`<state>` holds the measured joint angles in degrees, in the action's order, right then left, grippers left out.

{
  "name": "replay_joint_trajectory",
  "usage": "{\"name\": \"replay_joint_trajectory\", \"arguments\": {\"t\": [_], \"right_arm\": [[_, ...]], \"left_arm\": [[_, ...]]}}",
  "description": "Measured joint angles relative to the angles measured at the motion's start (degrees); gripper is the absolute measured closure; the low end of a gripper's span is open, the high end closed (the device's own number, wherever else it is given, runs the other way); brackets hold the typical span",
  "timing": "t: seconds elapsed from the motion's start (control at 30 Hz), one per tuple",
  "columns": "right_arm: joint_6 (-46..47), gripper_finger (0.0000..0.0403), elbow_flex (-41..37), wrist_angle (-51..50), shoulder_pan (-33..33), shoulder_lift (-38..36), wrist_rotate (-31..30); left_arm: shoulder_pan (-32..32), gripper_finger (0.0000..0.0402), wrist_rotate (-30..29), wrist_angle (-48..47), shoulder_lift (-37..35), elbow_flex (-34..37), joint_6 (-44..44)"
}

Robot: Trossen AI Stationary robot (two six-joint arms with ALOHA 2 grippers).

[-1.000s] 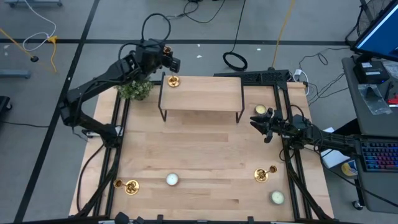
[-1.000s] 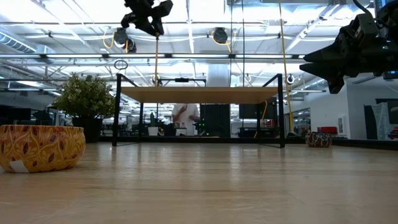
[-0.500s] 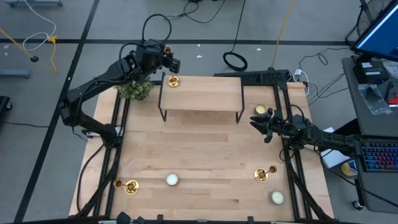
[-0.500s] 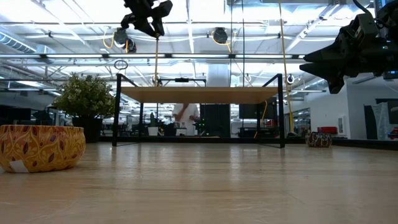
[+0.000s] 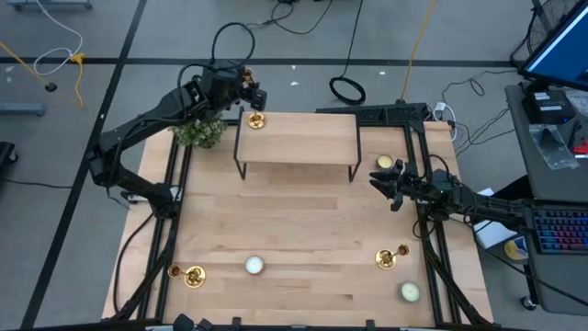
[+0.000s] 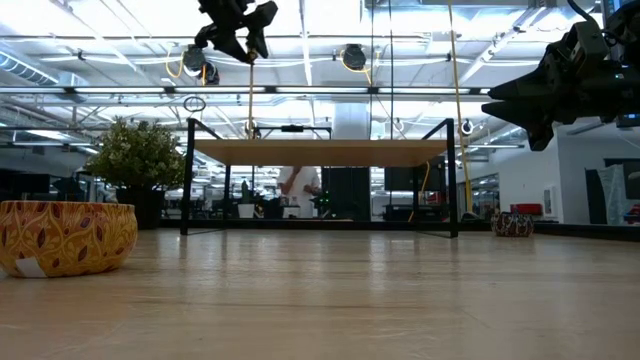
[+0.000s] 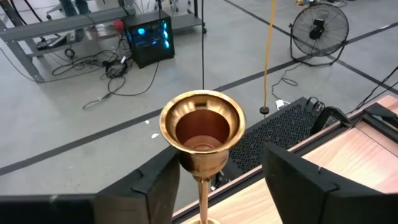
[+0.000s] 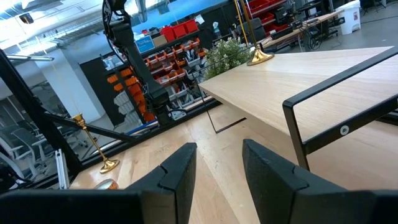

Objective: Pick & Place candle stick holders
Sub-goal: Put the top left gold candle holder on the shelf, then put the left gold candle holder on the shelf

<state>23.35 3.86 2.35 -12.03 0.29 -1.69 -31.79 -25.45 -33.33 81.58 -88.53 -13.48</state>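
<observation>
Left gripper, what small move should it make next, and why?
Probably lift straight up. The left gripper is open around the candlestick, which stands upright on the raised shelf, so it looks released.

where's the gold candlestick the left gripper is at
In the high view the shiny gold metal candlestick stands on the raised wooden shelf's far left corner, beside the bushy green plant, with the left gripper around its top.

No legible text or labels (anywhere in view)
</observation>
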Motion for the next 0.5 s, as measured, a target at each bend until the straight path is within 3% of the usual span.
{"name": "replay_joint_trajectory", "arguments": {"t": [0.27, 0.5], "right_arm": [[0.00, 0.0277, 0.01, 0.02, 0.01, -0.01, 0.00], [-0.02, 0.0277, 0.02, 0.02, 0.02, -0.02, 0.00]], "left_arm": [[0.00, 0.0130, 0.04, 0.01, 0.00, 0.00, -0.19], [0.00, 0.0121, 0.07, 0.02, 0.02, 0.00, -0.21]]}}
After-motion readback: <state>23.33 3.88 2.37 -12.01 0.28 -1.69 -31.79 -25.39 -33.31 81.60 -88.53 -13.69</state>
